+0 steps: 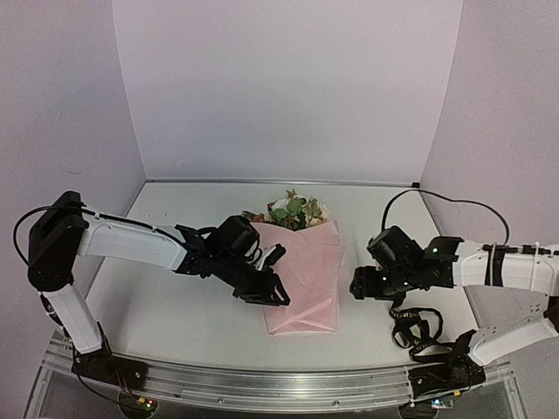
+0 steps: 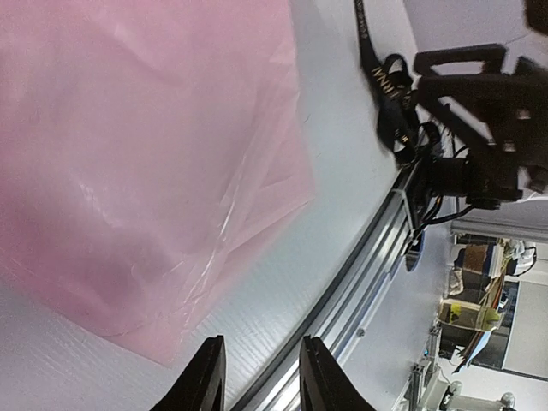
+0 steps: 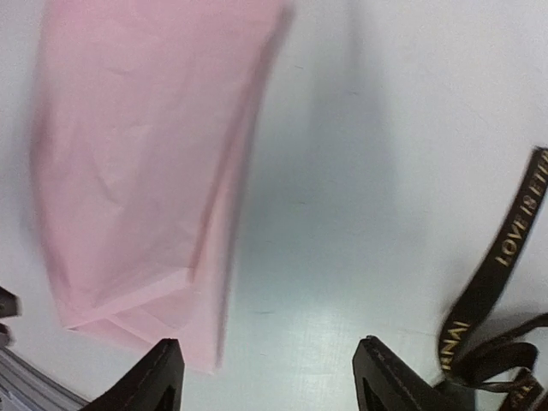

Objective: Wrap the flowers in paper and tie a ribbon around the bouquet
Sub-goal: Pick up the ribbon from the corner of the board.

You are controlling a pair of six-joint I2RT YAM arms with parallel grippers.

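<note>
- Left gripper [image 2: 261, 347] stands open and empty at the paper's [image 1: 307, 271] nine o'clock.
- Right gripper [image 3: 270, 351] gapes empty at three o'clock.
- Ribbon [image 1: 410, 330] lies at four o'clock, flowers [image 1: 293, 209] at twelve.

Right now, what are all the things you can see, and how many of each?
flowers: one bunch, cream, pink and green, poking out of the paper's far end
paper: one, light pink, mid-table
ribbon: one, black with pale letters, loose near the right arm
table: one, white
rail: one, silver, near edge
left arm: white and black; left fingers open, by the paper's left side
right arm: white and black; right fingers open, right of the paper
</note>
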